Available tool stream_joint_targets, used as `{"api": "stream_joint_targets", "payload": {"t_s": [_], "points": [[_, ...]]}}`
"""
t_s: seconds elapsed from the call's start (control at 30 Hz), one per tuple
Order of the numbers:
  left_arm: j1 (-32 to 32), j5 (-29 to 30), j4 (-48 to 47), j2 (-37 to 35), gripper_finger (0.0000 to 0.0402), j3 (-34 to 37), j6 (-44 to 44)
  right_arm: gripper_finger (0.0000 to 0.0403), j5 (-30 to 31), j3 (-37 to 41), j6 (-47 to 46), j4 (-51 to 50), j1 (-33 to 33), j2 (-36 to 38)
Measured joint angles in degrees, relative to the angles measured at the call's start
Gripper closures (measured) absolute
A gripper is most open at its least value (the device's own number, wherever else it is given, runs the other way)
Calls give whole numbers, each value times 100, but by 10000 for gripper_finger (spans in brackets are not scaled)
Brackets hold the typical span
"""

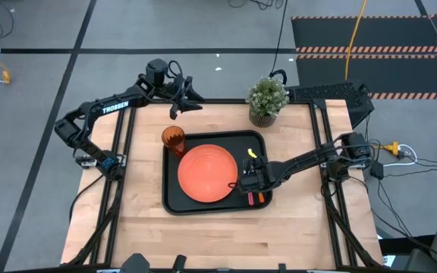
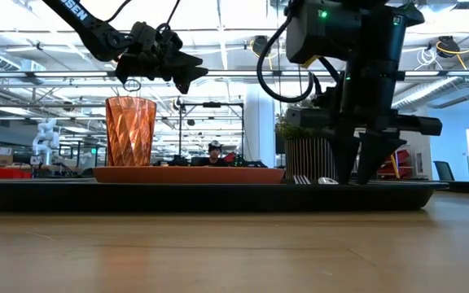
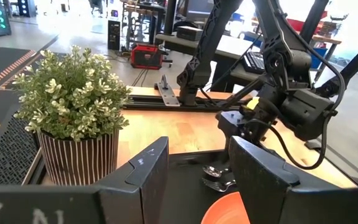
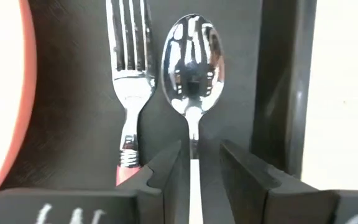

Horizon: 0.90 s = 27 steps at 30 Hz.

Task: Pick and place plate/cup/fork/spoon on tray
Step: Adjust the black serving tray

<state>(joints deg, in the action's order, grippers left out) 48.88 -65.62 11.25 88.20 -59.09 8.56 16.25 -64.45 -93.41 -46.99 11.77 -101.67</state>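
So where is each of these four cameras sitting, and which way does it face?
High: overhead, straight down on the tray, both arms showing.
Low: at table height, level across the tray; both arms drop in from above.
Left wrist: on the raised left arm, past its open fingers toward the plant.
Right wrist: past its fingers, which straddle the spoon beside the fork.
Shared: both wrist views see the spoon and fork.

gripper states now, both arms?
Left hand: open, empty, raised behind the tray.
Right hand: open astride the spoon handle, not gripping.

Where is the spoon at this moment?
The spoon lies on the tray, between the fork and the tray's right rim in the high view, right of the plate.
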Motion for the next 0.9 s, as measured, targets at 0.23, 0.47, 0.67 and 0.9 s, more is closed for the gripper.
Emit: {"api": "stream_joint_targets", "payload": {"t_s": [0.23,0.47,0.67,0.9], "points": [[0,-1,0,-2,229,0,0,296,12,-2,-36,-370,0,17],[0,0,-26,-2,229,0,39,296,42,-72,-37,-402,15,82],[-43,1,-31,-2,229,0,-7,296,802,-227,-21,-354,266,557],[-414,-810,-291,-20,229,-2,284,296,2001,-238,1224,885,789,1120]]}}
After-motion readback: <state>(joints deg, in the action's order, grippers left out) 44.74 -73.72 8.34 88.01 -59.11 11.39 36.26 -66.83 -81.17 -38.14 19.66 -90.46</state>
